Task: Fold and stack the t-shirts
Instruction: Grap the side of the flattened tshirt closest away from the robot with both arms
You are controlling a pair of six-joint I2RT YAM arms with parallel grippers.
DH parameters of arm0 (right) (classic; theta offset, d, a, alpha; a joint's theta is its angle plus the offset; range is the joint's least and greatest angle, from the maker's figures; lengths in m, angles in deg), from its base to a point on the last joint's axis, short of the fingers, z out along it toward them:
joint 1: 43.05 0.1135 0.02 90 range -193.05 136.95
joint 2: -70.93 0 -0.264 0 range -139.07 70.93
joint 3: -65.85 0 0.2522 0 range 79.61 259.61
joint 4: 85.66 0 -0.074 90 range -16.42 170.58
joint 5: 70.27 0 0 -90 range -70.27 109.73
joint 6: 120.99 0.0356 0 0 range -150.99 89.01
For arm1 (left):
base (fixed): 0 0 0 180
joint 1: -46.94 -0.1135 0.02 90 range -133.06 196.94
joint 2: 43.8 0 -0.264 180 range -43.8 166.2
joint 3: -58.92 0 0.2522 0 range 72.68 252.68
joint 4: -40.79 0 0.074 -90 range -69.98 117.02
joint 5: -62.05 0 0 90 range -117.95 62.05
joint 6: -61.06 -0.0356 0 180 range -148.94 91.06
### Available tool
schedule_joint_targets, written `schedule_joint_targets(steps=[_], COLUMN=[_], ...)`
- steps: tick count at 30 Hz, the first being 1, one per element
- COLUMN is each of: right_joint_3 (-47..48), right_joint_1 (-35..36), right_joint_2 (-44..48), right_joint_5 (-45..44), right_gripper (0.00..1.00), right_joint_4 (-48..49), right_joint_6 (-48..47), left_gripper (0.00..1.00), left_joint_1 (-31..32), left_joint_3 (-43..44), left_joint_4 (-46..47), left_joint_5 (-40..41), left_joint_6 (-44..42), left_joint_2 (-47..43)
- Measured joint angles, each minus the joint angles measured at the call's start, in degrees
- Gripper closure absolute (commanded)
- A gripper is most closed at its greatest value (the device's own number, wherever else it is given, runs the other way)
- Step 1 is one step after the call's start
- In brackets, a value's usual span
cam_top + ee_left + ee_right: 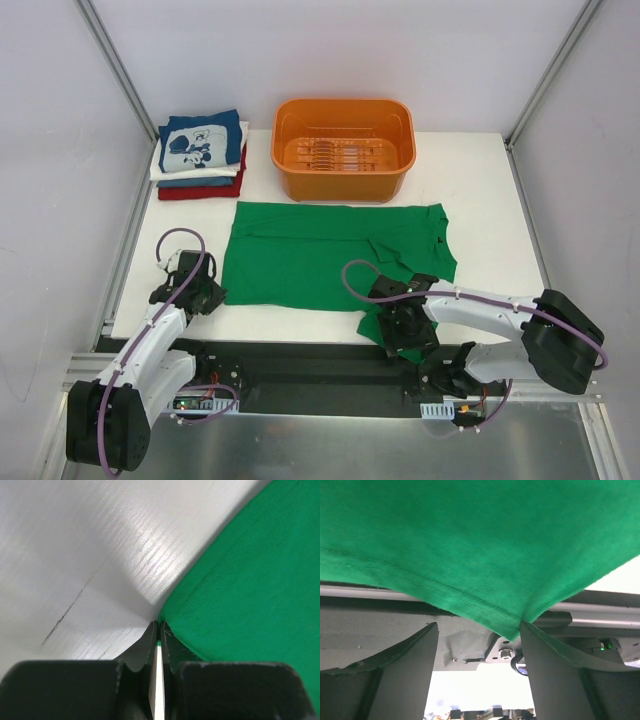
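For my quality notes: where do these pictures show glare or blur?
Left wrist: a glare patch on the white ribbed table surface. Right wrist: plain bright green cloth t-shirt sharp, gap below it washed out. Top external: even light.

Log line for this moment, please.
left hand: shut on green shirt corner; right hand: open around shirt hem; stack: back left

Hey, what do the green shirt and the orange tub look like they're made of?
The green shirt looks like soft matte knit cloth, likely cotton: it drapes and has a double-stitched hem. The orange tub looks like smooth moulded plastic, slightly glossy: rounded rim, light sheen inside.
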Motion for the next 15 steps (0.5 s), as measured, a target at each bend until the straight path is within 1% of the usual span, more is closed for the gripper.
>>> schedule_joint_targets(steps=[4, 7, 8, 10, 11, 12, 15], right_joint_3=[0.0, -0.2, -0.2, 0.2, 0.4, 0.5, 0.5], right_joint_1=[0.0, 0.0, 0.0, 0.0, 0.0, -0.1, -1.1], right_joint_2=[-0.1, -1.3, -1.9, -3.1, -3.5, -3.7, -4.2], right_joint_5=[-0.9, -1.3, -1.4, -1.2, -1.1, -1.0, -1.1], right_gripper=[0.35, 0.42, 0.48, 0.54, 0.63, 0.66, 0.72], right_joint_4=[-1.3, -1.7, -1.7, -1.6, -1.6, -1.6, -1.7], right_joint_6=[1.7, 2.4, 2.5, 2.8, 2.8, 2.8, 2.4], left_gripper=[1.0, 1.0, 1.0, 1.0, 1.0, 1.0, 1.0], left_joint_1=[0.0, 0.0, 0.0, 0.0, 0.0, 0.0, 0.0], left_joint_3=[0.1, 0.2, 0.2, 0.2, 0.2, 0.2, 0.2], left_joint_4=[0.0, 0.0, 0.0, 0.0, 0.0, 0.0, 0.0], left_joint_5=[0.0, 0.0, 0.0, 0.0, 0.0, 0.0, 0.0], left_joint_6=[0.0, -0.1, -0.1, -0.2, -0.2, -0.3, -0.5], left_joint_2=[0.0, 0.0, 0.0, 0.0, 0.0, 0.0, 0.0])
